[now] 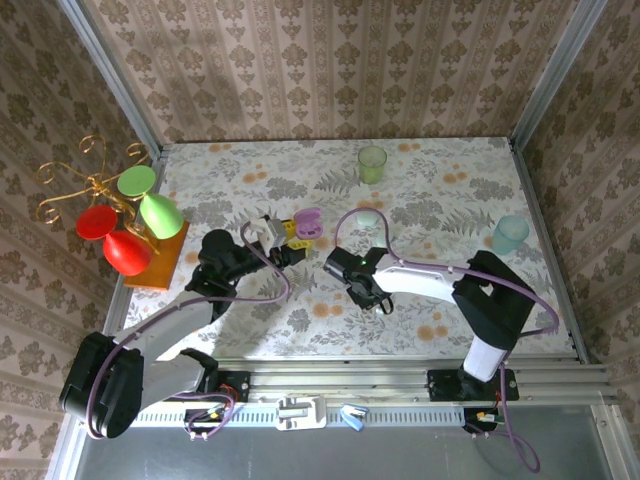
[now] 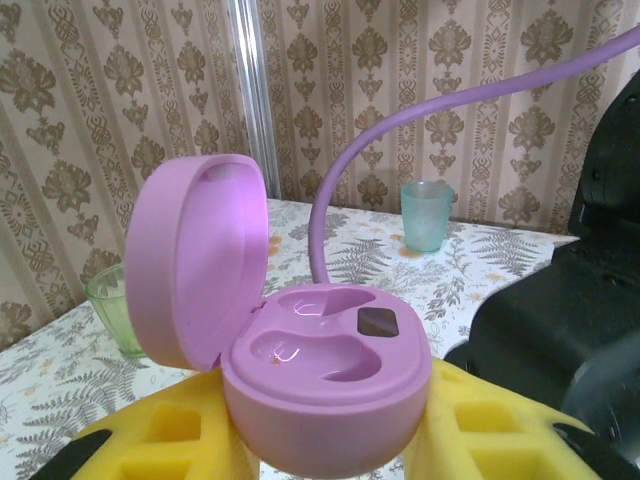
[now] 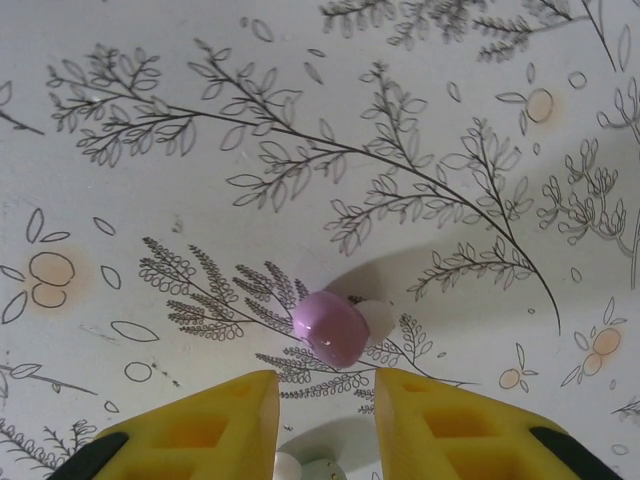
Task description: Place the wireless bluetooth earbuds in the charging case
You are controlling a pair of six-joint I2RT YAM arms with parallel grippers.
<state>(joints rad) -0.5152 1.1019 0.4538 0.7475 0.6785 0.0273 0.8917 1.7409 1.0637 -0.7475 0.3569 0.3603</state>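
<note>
Nearest thing first: the right gripper (image 3: 325, 392) points down at the tablecloth (image 3: 150, 150), with its yellow fingers (image 3: 210, 430) apart and nothing pinched between them. There's a whitish bit (image 3: 300, 468) low in the gap, can't tell what it is. Just past the fingertips sits the pink-purple earbud (image 3: 332, 328), lying loose on the cloth with neither finger touching it.

My read on handling: it's a tiny, glossy, hard plastic bean, basically weightless. So it'll be slippery and will probably roll or squirt out if the pads close off-centre. I'd drop down so it sits squarely between the pads, then squeeze gently across the fat rounded body, not the paler nub at its side.

Further over, the left gripper (image 1: 283, 243) is clamped on the matching pink charging case (image 2: 330, 390), lid flipped open, both wells empty. That's a smooth pebble shape too, so I'd guess it could twist in the grip if the bud gets pushed in hard.

The green cup (image 1: 372, 163) stands at the back and the teal cup at the right edge, well apart from all this.
</note>
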